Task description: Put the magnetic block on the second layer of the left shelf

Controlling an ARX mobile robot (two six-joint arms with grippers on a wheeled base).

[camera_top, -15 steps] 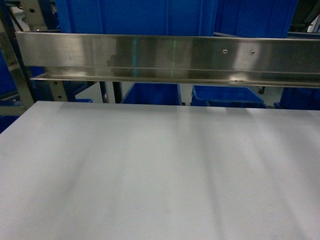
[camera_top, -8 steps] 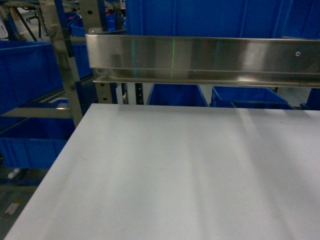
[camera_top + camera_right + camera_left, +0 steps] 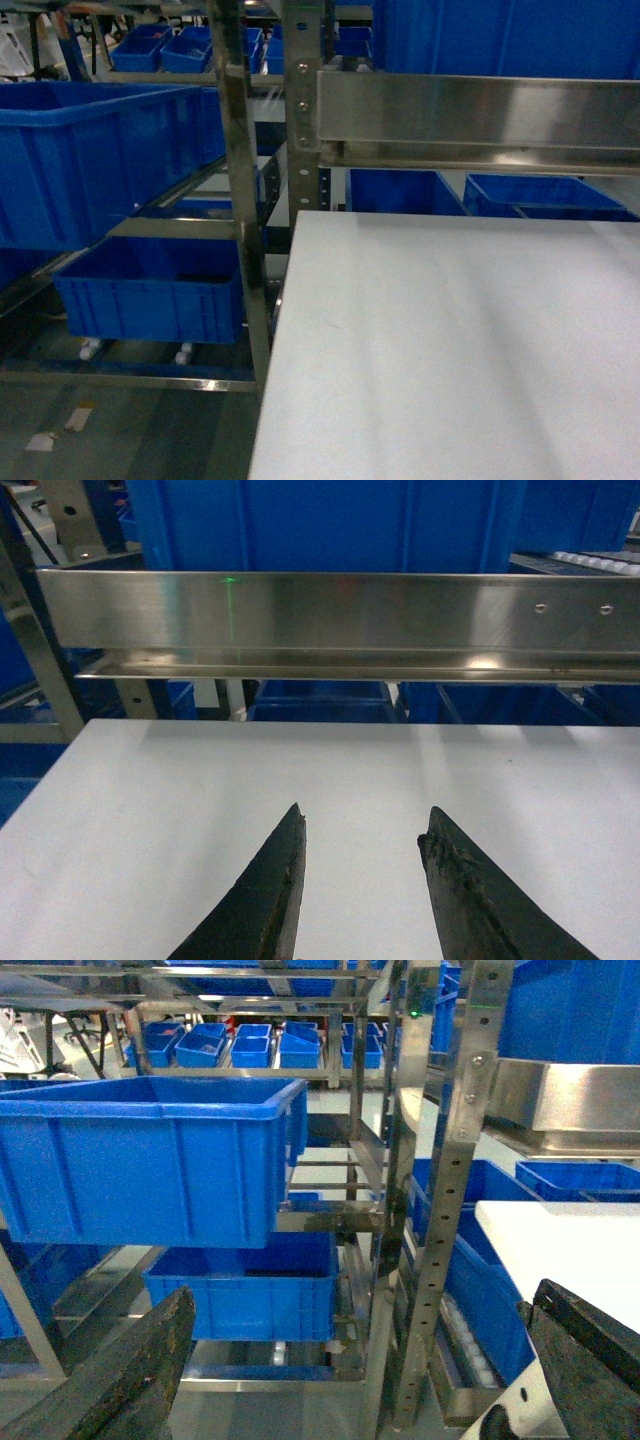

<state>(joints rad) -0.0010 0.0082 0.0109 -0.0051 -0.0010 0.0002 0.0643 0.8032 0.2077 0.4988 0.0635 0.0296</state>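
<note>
While the left claw gapes, steel rack (image 3: pixel 245 200) left

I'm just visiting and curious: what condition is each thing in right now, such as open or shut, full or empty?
Left gripper: open, nothing between its fingers.
Right gripper: partly closed, holding the block.
Upper blue crate: sits on the steel rack; contents hidden.
Lower blue crate: on a lower level; no contents visible.
White table: bare where visible.
</note>
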